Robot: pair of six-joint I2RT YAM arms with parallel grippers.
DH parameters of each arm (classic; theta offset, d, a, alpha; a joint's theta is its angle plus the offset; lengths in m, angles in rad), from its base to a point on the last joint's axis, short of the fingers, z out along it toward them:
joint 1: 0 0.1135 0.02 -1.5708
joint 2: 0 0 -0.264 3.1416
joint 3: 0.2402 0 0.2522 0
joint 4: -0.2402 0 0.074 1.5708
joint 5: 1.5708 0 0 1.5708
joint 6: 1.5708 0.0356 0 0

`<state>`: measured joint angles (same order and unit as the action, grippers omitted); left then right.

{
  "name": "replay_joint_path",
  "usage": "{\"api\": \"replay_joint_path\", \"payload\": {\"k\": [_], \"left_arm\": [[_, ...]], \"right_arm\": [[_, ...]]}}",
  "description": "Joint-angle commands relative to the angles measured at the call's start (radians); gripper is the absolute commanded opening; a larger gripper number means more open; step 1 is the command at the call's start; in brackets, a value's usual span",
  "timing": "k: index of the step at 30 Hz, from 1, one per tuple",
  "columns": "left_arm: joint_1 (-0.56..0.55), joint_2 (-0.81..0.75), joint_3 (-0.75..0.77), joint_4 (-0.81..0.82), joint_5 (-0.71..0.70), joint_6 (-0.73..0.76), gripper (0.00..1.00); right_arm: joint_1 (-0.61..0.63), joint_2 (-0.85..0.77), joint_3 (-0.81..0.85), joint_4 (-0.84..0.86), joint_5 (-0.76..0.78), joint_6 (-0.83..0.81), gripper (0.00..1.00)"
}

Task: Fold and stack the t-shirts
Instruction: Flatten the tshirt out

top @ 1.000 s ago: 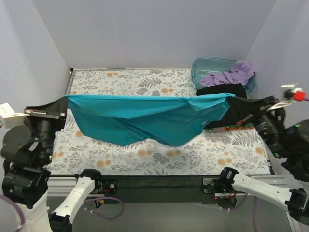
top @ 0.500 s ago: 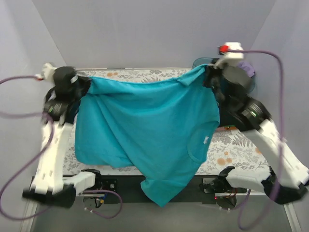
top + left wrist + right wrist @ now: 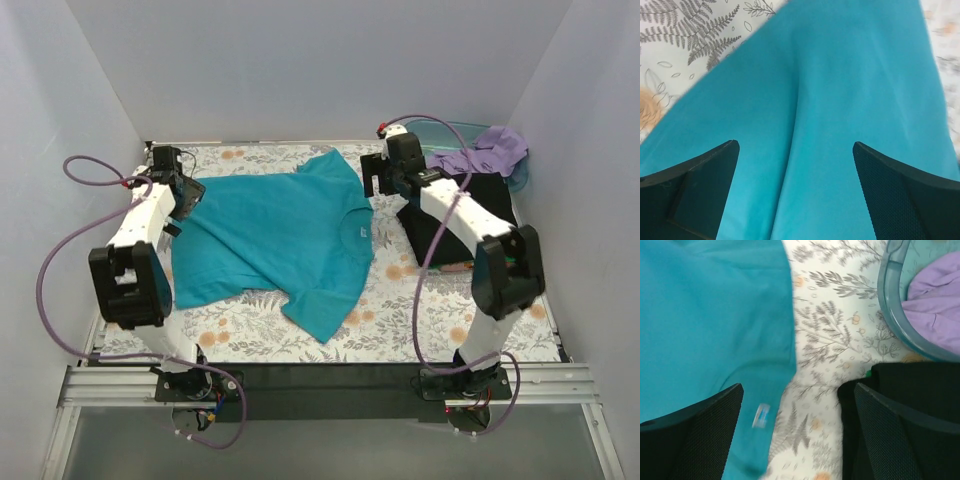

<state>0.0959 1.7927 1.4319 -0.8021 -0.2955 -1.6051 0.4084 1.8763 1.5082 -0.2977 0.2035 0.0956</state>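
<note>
The teal-blue t-shirt (image 3: pixel 270 235) lies spread out on the floral table (image 3: pixel 250 335), collar toward the right, one sleeve pointing to the near edge. My left gripper (image 3: pixel 183 195) hovers open over its left hem, with teal cloth (image 3: pixel 840 100) and some of the table below the gripper (image 3: pixel 795 145). My right gripper (image 3: pixel 380 180) stands open at the shirt's far right shoulder, above the gap between the teal shirt (image 3: pixel 705 315) and the black t-shirt (image 3: pixel 910 385); the gripper (image 3: pixel 797 387) holds nothing. The black t-shirt (image 3: pixel 495 195) lies at the right. The lavender t-shirt (image 3: pixel 490 150) spills from the tub (image 3: pixel 430 135).
The translucent blue-green tub (image 3: pixel 890 300) stands at the far right corner. A small red and green thing (image 3: pixel 470 266) peeks out under the black shirt's near edge. Purple cables loop beside both arms. Grey walls close in the table on three sides.
Both grippers let go of the teal shirt. It went from hanging stretched between them to lying flat on the table. Both arms came down toward the table.
</note>
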Motion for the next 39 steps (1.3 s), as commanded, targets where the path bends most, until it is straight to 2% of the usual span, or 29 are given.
{"api": "replay_joint_path", "payload": {"k": [1,3,7,13,15,18,24,30,34,39], "left_arm": [[-0.012,-0.206,-0.109,0.015,-0.011,-0.004,0.98],[-0.012,-0.288,-0.232,0.066,0.031,0.007,0.98],[-0.01,-0.377,-0.385,0.098,0.053,-0.006,0.98],[-0.01,-0.444,-0.55,0.119,0.042,-0.044,0.98],[-0.01,-0.457,-0.606,0.141,0.041,-0.064,0.98],[-0.01,-0.438,-0.659,0.191,0.064,-0.056,0.98],[-0.01,-0.311,-0.67,0.257,0.071,-0.039,0.98],[-0.01,-0.165,-0.576,0.313,0.15,-0.001,0.98],[-0.012,-0.128,-0.509,0.325,0.168,0.023,0.98],[-0.016,-0.185,-0.496,0.285,0.177,0.014,0.98]], "right_arm": [[0.01,-0.247,-0.136,0.068,-0.162,0.058,0.98],[0.038,-0.316,-0.275,0.104,-0.194,0.093,0.98],[0.133,-0.353,-0.426,0.175,-0.257,0.11,0.98],[0.259,-0.2,-0.428,0.235,-0.334,0.165,0.99],[0.267,-0.128,-0.401,0.232,-0.345,0.176,0.99],[0.26,-0.07,-0.396,0.226,-0.284,0.229,0.98],[0.175,-0.023,-0.451,0.198,-0.234,0.283,0.98],[0.034,-0.034,-0.488,0.163,-0.141,0.303,0.98],[-0.04,-0.037,-0.487,0.15,-0.118,0.291,0.98],[-0.046,-0.074,-0.453,0.15,-0.159,0.239,0.98]]}}
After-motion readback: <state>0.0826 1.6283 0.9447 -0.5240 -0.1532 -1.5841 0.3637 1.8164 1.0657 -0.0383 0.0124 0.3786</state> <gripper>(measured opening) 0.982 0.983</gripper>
